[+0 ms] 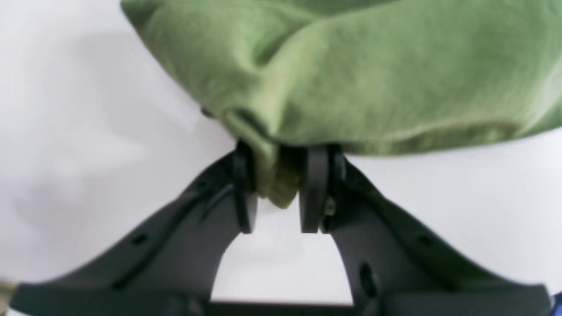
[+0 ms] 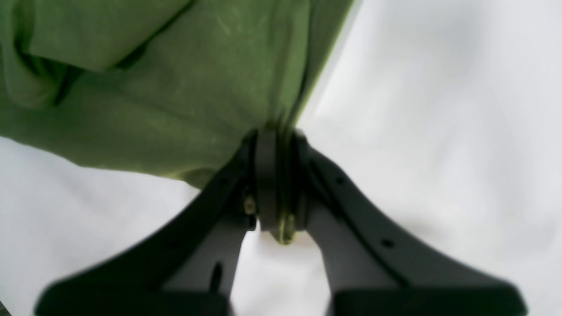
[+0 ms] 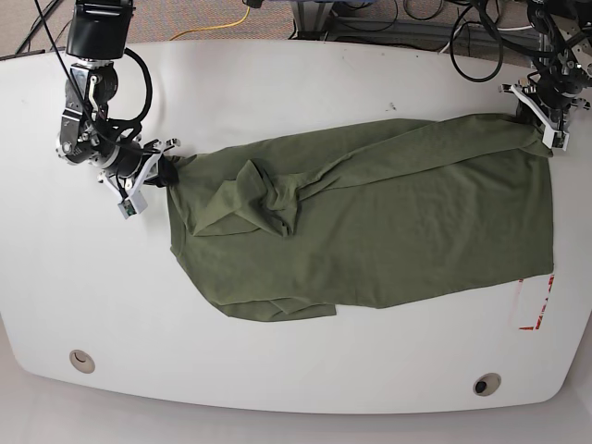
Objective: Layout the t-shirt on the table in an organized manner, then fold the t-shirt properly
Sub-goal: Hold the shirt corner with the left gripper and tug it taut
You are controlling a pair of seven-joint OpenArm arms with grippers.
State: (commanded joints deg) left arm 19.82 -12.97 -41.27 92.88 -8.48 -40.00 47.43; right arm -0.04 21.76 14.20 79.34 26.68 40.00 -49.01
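Both hands, the left hand (image 1: 276,188) and the right hand (image 2: 276,184), are clamped on opposite edges of the t-shirt (image 3: 370,222), which lies stretched but bunched mid-worktop (image 3: 277,83) beside the red tape (image 3: 536,305); flattening appears unfinished, folding not begun.

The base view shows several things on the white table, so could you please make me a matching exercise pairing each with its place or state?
Things:
1. olive-green cotton t-shirt
2. red tape outline
3. left end effector
4. round cable grommet

Places or states:
A. near the front left corner of the white table
B. partly covered by cloth
C. stretched between both arms
D. shut on cloth at the far right

Pairs: 1-C, 2-B, 3-D, 4-A
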